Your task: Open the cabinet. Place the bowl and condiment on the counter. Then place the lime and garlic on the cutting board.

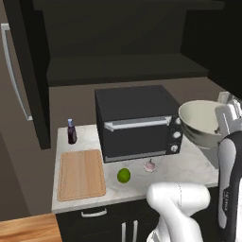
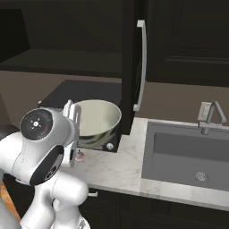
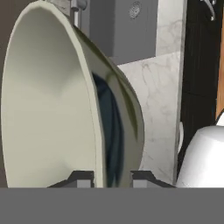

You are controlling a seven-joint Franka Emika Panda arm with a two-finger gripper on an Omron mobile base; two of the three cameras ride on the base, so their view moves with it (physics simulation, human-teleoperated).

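The gripper (image 3: pixel 113 178) pinches the bowl (image 3: pixel 57 109) by its rim, one finger each side; the bowl looks empty. Left base view alone shows the bare cutting board (image 1: pixel 81 174), lime (image 1: pixel 124 176) at its 3 o'clock, garlic (image 1: pixel 150 166) beyond, condiment (image 1: pixel 71 131) at 12

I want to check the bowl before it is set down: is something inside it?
The bowl, held by the gripper at its rim, looks empty: only cream inner wall shows. Its very bottom is hidden.
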